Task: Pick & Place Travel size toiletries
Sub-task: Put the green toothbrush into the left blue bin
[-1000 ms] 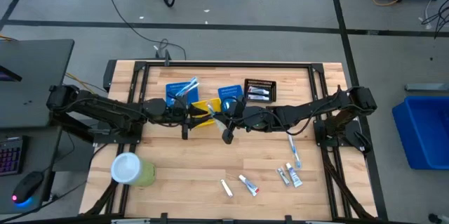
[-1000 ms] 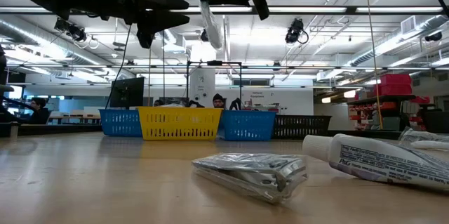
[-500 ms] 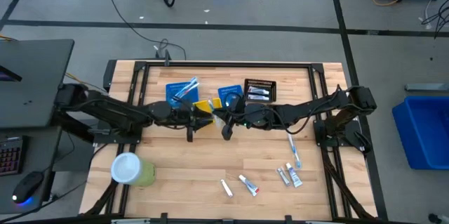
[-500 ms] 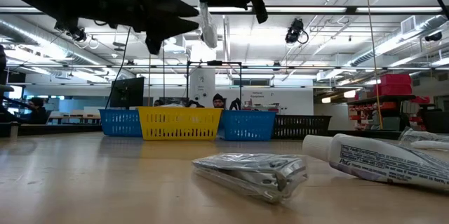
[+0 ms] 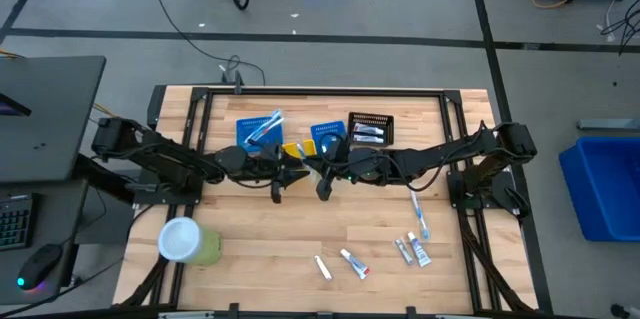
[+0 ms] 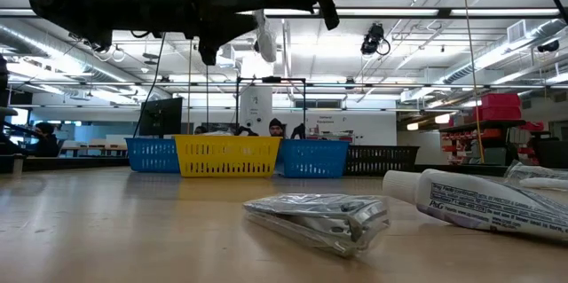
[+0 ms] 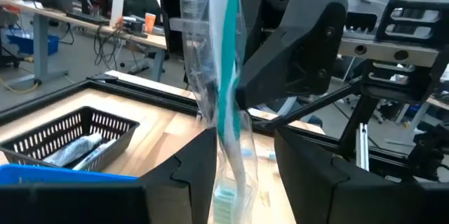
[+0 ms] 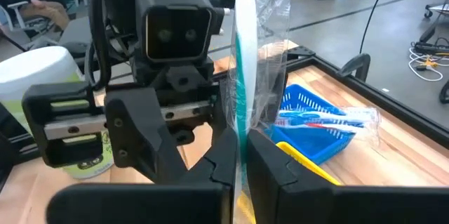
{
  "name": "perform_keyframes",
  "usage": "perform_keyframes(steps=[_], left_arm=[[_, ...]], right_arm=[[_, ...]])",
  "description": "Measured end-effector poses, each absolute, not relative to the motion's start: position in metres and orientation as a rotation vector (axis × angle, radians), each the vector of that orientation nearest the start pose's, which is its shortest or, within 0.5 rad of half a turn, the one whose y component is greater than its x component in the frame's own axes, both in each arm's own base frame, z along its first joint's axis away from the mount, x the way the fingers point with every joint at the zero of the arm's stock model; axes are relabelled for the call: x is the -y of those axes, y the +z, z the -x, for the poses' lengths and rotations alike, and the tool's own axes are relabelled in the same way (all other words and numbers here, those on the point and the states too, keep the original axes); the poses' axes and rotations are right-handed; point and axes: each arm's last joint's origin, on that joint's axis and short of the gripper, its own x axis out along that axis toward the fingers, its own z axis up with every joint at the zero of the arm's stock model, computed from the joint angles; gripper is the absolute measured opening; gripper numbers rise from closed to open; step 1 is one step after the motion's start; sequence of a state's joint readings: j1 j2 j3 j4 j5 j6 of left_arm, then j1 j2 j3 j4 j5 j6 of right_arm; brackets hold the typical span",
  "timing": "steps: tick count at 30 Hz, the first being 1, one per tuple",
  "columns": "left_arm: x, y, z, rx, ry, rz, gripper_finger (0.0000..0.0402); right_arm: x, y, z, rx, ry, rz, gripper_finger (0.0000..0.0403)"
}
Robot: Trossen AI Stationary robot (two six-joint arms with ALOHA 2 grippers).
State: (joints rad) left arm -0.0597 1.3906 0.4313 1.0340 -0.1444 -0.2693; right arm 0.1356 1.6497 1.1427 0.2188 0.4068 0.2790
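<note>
over the middle of the table, in the high view, the left gripper (image 5: 288, 162) is closing in on the right gripper (image 5: 316, 163). a second ago the two were clearly apart; now they are almost meeting beside the yellow bin (image 5: 293, 150). i judge a hand-over is about to happen, not a drop. the left blue bin (image 5: 241, 135) is holding wrapped toothbrushes (image 5: 265, 125), the black bin (image 5: 371, 118) is holding a couple of white tubes (image 5: 367, 134), and what is lying in the second blue bin (image 5: 327, 130) is hard to tell from here. several loose toiletries (image 5: 412, 250) are waiting on the table's near part, well apart from the green cylinder (image 5: 185, 242).

in the low view, the wrapped toothbrush (image 6: 263, 27) is hanging upright from the dark arms high above the bins, and the left arm's mass is now crowding right up to it. a silvery packet (image 6: 319, 219) and a white tube (image 6: 479, 201) are lying in the foreground.

in the left wrist view, the left fingers (image 7: 188, 171) are standing wide, one on each side of the toothbrush wrapper and probably not yet pressing it.

in the right wrist view, the right fingers (image 8: 226, 155) are pinching narrowly on the toothbrush, keeping it upright in the air with the left gripper's camera facing it.
</note>
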Motion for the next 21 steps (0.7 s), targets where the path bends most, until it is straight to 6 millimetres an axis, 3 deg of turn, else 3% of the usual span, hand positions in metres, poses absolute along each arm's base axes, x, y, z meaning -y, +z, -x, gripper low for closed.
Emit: perform_keyframes(steps=[4,13,21], left_arm=[[0.0112,0.2042,-0.2583,0.084,0.075,0.267,0.0129],[0.0109,0.2037,-0.2582,0.081,0.081,0.253,0.0028],[0.0105,0.2016,-0.2583,0.061,0.103,0.238,0.0038]], right_arm=[[-0.0393,0.2733,-0.3727,-0.239,-0.306,-0.198,0.0025],[-0.0397,0.2738,-0.3723,-0.24,-0.304,-0.19,0.0027],[-0.0402,0.2708,-0.3713,-0.283,-0.296,-0.109,0.0073]])
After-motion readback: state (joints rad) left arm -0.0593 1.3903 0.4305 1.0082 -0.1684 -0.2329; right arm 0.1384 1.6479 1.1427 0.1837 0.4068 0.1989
